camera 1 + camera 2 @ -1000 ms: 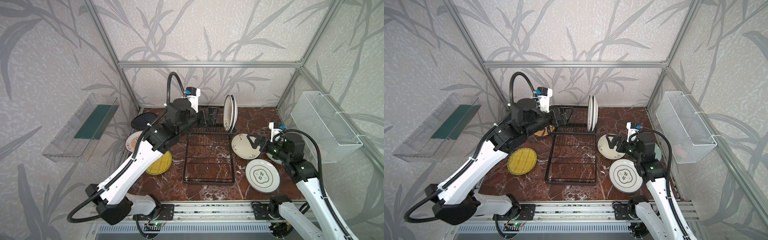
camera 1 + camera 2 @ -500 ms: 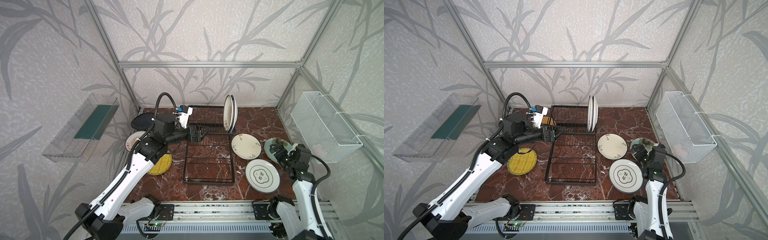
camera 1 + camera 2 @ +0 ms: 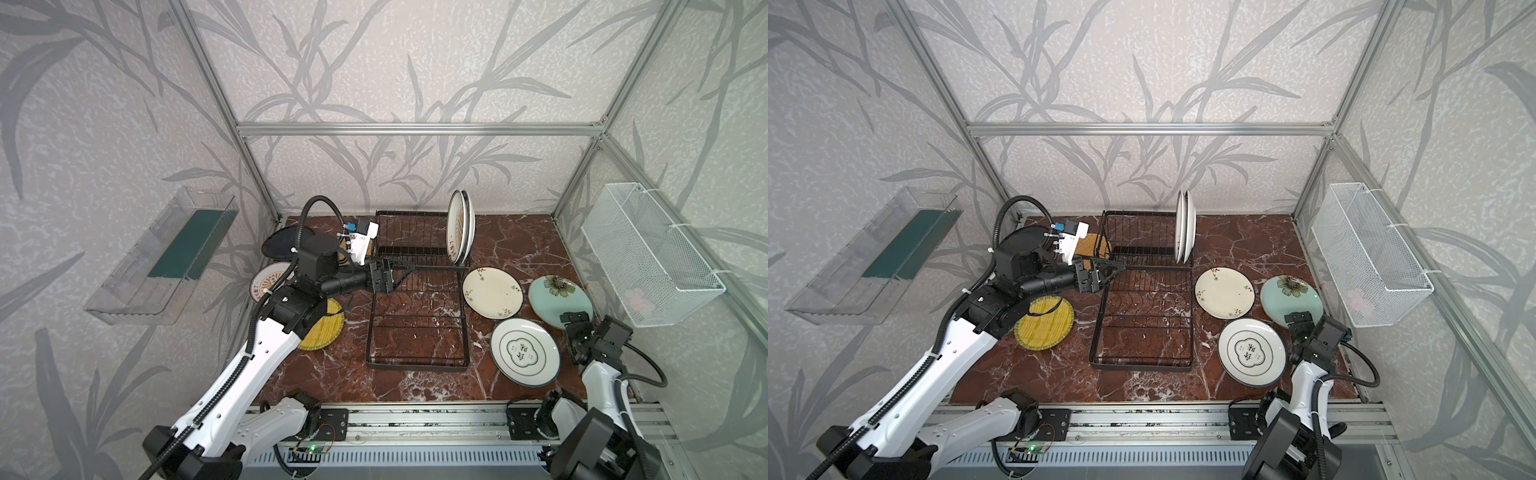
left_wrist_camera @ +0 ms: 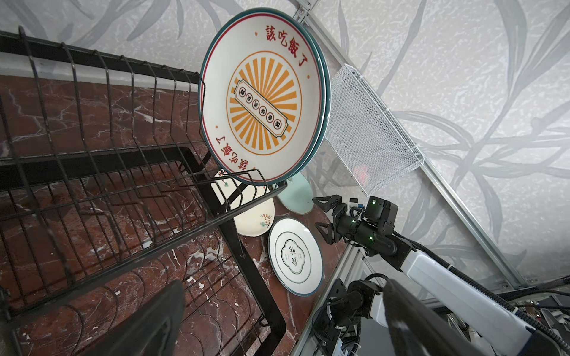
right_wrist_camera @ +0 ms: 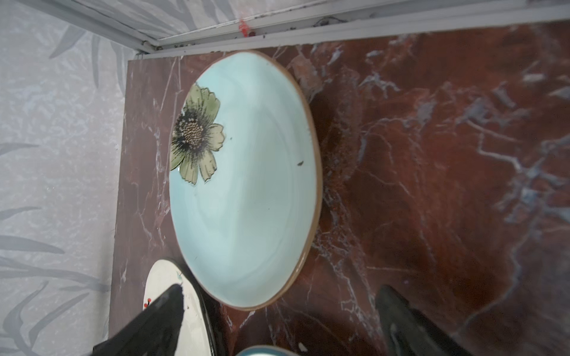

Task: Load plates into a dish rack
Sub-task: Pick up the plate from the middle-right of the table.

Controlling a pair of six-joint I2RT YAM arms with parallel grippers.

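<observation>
Red marble counter [image 3: 519, 241] inside a leafy-wallpaper booth, rack [image 3: 415, 332] dead centre. Two plates [image 3: 459, 228] standing upright in the slots at the rack's far right end, sunburst face showing in the left wrist view. Seven more lying flat on the counter by my count: black [image 3: 282, 245], lettered [image 3: 264, 284], yellow [image 3: 326, 330] and orange [image 3: 1090, 245] on the left, then cream [image 3: 492, 293], teal [image 3: 561, 297] and emblem [image 3: 525, 357] on the right.

Big change over the last second: a pull-back on both sides. Left gripper [image 3: 405, 272]: no longer high above the back slots, now out at the rack's left edge, spread wide, holding nothing. Right gripper [image 4: 322, 217]: gone from above the cream, now drawn back toward the front right and hovering at the near rim of the teal, also spread and empty.

For the task: looks like a reset between plates rather than a carry, so still two of nine loaded. Probably lining up on the teal next. Plenty of free slots. Could be fiddly though, with that low rim flat on the marble and the emblem just beside it.
</observation>
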